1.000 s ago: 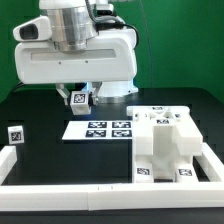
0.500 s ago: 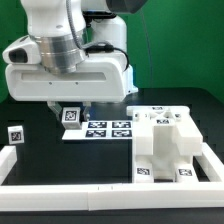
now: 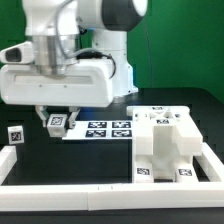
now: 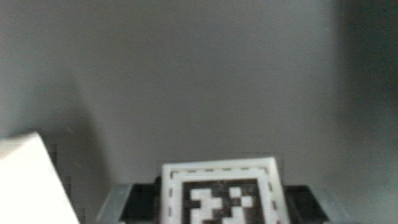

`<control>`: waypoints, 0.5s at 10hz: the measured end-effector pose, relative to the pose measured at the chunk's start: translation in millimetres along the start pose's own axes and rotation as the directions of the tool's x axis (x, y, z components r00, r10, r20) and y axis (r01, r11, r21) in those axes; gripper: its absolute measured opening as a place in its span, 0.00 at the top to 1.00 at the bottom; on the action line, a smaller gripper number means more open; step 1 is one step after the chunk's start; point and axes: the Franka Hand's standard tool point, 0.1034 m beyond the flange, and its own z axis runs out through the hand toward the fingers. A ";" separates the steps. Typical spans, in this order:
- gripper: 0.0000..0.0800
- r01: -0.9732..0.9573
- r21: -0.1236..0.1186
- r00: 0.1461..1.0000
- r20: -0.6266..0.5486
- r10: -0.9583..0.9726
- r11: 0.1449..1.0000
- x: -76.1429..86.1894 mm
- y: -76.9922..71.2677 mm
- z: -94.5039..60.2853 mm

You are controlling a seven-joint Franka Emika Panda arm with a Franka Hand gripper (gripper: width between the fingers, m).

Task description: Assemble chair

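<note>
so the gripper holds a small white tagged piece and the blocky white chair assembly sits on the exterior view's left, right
No: the blocky white plastic chair assembly sits on the exterior view's right, not its left; the exterior view shows it. The gripper does hold the small white tagged piece.

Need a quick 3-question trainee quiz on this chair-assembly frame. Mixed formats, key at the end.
1. True or false: the gripper holds a small tagged part.
2. In the exterior view, the joined chair body stands where relative to the marker board? A) to its left B) to its right C) on top of it
3. Fill in: the loose tagged piece sits near the exterior view's ____ edge.

Key: 1 true; 2 B; 3 left.
</note>
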 end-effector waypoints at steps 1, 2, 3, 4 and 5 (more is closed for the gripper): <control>0.65 -0.009 0.014 0.999 0.039 0.009 1.000 -5.4 -5.4 1.5; 0.65 -0.011 0.017 0.999 0.046 0.010 1.000 -6.2 -6.1 1.6; 0.65 -0.034 0.036 0.992 0.127 0.029 0.999 -15.4 -9.8 4.1; 0.65 -0.052 0.050 0.966 0.257 0.037 0.997 -18.9 -14.3 2.3; 0.65 -0.048 0.052 0.960 0.277 0.032 0.997 -11.7 -17.3 0.7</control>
